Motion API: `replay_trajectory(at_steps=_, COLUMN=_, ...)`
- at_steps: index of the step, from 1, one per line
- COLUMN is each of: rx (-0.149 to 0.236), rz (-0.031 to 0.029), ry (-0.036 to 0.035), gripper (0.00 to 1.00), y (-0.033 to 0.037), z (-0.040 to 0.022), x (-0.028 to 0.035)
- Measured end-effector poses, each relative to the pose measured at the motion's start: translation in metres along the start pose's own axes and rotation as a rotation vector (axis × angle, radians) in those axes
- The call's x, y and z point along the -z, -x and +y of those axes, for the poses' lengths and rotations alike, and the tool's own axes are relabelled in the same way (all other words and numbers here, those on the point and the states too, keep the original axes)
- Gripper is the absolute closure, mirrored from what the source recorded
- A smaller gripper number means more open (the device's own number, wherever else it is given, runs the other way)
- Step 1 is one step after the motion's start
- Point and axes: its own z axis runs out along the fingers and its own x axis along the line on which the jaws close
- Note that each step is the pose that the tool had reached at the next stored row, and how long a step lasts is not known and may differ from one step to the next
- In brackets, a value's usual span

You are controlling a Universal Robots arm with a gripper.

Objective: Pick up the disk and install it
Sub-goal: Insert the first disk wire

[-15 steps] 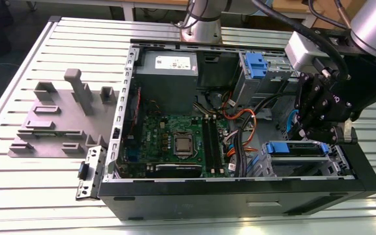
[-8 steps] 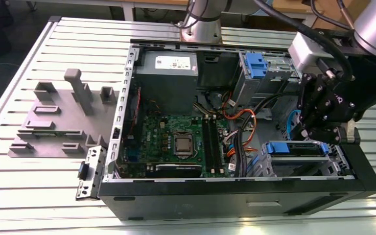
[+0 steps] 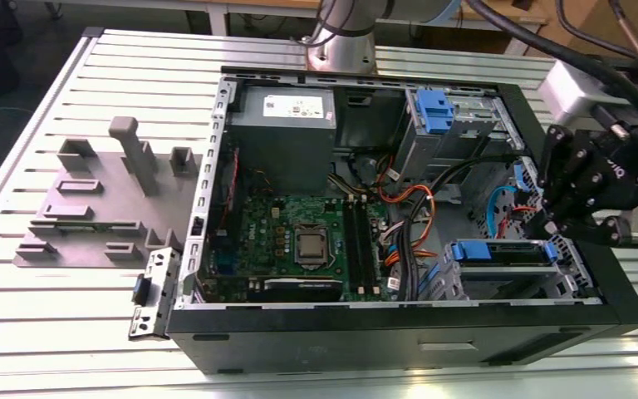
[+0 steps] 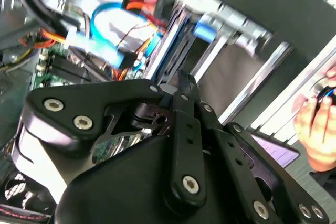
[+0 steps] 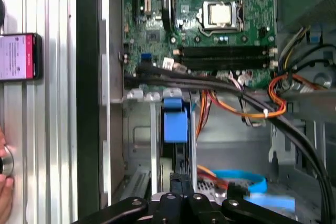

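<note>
Slatted metal bench [image 3: 31,332], open computer case [image 3: 408,328]: end effector [image 3: 571,223] pressed together, empty, beside seated disk [image 3: 504,253]; installation judged complete, retreat required.

Exterior view high above case [image 3: 408,332] (wrist views close).

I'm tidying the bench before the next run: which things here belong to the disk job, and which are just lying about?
Job in hand:
- disk, blue-bracketed, in the drive cage
- gripper, close above it
- computer case

Lying about:
- grey fixture on the table
- phone
- hand
</note>
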Motion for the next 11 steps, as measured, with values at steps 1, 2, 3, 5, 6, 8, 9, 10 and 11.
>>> replay_trajectory(at_steps=1, rx=0.000, rz=-0.0001, ry=0.0000, gripper=0.89, y=0.0002, z=-0.0038, x=0.0000)
replay_trajectory(at_steps=2, rx=0.000, rz=0.0000, ry=0.0001, gripper=0.89, y=0.0006, z=-0.0052, x=0.0002)
replay_trajectory(at_steps=3, rx=0.000, rz=0.0005, ry=0.0001, gripper=0.89, y=0.0014, z=-0.0055, x=0.0006)
replay_trajectory(at_steps=5, rx=0.000, rz=0.0036, ry=-0.0001, gripper=0.89, y=0.0043, z=-0.0053, x=0.0034)
replay_trajectory(at_steps=6, rx=0.000, rz=0.0049, ry=-0.0001, gripper=0.89, y=0.0061, z=-0.0051, x=0.0052)
replay_trajectory(at_steps=8, rx=0.000, rz=0.0071, ry=-0.0002, gripper=0.89, y=0.0094, z=-0.0049, x=0.0086)
replay_trajectory(at_steps=9, rx=0.000, rz=0.0080, ry=-0.0003, gripper=0.89, y=0.0107, z=-0.0048, x=0.0100)
replay_trajectory(at_steps=10, rx=0.000, rz=0.0091, ry=-0.0003, gripper=0.89, y=0.0117, z=-0.0049, x=0.0107)
replay_trajectory(at_steps=11, rx=0.000, rz=0.0099, ry=-0.0002, gripper=0.89, y=0.0124, z=-0.0056, x=0.0106)
